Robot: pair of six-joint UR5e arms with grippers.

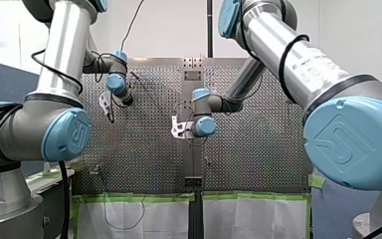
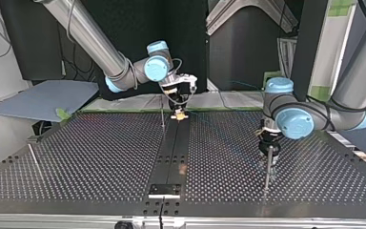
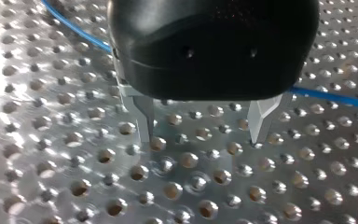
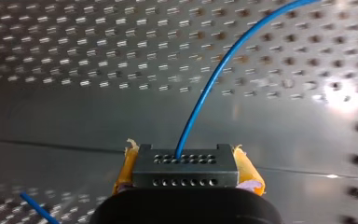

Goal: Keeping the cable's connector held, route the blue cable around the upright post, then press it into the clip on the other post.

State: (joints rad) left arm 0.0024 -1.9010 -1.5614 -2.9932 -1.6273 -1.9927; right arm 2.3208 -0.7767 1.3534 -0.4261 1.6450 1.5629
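Observation:
In the right wrist view my right gripper [image 4: 186, 175] is shut on the black connector [image 4: 185, 169], with a yellow pad on each side of it. The blue cable [image 4: 209, 88] rises from the connector and curves away over the perforated table. In the top view that gripper [image 2: 179, 113] hangs low over the dark centre strip, next to a thin upright post [image 2: 162, 117]. My left gripper [image 3: 203, 135] is open just above the plate, with nothing between its metal fingers [image 3: 145, 119]. The cable [image 3: 335, 97] runs behind it. In the top view my left gripper [image 2: 269, 160] stands by another thin post [image 2: 267, 179].
A third thin rod [image 2: 33, 160] leans at the top view's left. The dark centre strip [image 2: 171, 157] ends in a pale bracket [image 2: 164, 192] at the near edge. A short stretch of blue cable [image 4: 37, 207] lies beside my right gripper.

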